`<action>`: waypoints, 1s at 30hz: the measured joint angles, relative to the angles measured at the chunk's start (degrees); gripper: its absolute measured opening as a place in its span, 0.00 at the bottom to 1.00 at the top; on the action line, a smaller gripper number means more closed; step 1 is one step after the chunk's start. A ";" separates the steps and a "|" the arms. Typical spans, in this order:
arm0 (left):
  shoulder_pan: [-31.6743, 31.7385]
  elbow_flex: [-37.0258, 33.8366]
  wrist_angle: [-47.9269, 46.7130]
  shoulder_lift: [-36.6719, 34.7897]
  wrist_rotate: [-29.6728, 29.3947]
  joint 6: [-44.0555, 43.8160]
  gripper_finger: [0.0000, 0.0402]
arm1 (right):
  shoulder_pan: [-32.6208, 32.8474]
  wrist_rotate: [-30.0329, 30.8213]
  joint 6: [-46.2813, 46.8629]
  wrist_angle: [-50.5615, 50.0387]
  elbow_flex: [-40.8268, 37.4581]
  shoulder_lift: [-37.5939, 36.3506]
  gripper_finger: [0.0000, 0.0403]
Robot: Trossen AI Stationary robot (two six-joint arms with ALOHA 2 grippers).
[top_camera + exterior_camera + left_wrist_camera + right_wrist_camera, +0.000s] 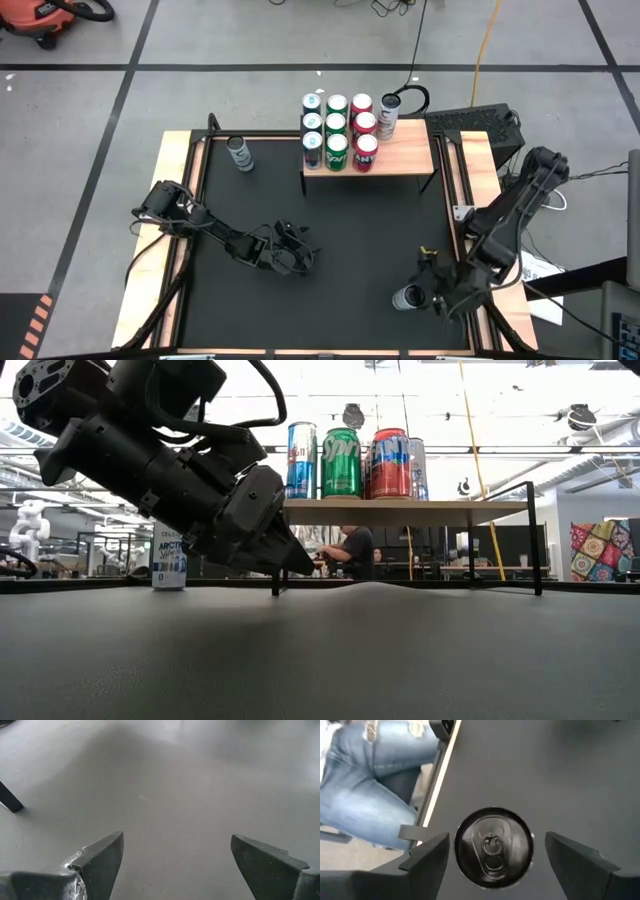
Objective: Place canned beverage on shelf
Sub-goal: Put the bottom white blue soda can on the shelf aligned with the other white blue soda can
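A silver can [407, 297] stands upright on the black mat near the table's near right corner. Its top shows in the right wrist view [494, 845]. My right gripper [494, 852] is open above it, with one finger on either side and a gap to each; it also shows in the high view [428, 287]. My left gripper [297, 256] is open and empty, low over the mat's middle [172, 855]. The shelf [395, 160] stands at the far edge with several cans [337, 132] on it. It also shows in the low view [420, 510].
Another can [238, 153] stands on the mat at the far left, and also shows in the low view [168, 565]. Wooden rails [165, 200] border the mat. A person's legs in jeans [370, 780] are just past the table's edge beside the right gripper.
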 joint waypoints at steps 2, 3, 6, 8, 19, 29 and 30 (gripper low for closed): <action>0.08 0.00 0.00 0.00 0.00 0.01 0.91 | 0.00 -1.27 -0.04 0.10 0.00 1.30 0.78; 0.10 0.00 0.02 0.00 0.02 0.00 0.91 | 0.00 -1.32 -0.02 0.09 0.00 1.91 0.78; 0.22 0.00 0.03 0.00 0.00 -0.02 0.91 | 0.02 -1.34 0.00 0.03 0.00 3.56 0.78; 0.22 0.00 0.10 0.00 0.02 -0.04 0.91 | 0.02 -1.34 0.00 0.01 0.00 4.46 0.78; 0.25 0.02 5.13 -0.07 -0.17 0.37 0.91 | 0.00 -1.32 0.07 0.82 -0.02 5.46 0.58; 1.60 0.02 5.99 -0.07 -0.42 0.37 0.91 | -4.15 8.21 5.98 -6.93 3.85 0.69 0.59; 1.98 0.02 6.22 -0.07 -0.44 0.37 0.91 | -4.99 10.07 5.98 -10.80 5.81 0.24 0.59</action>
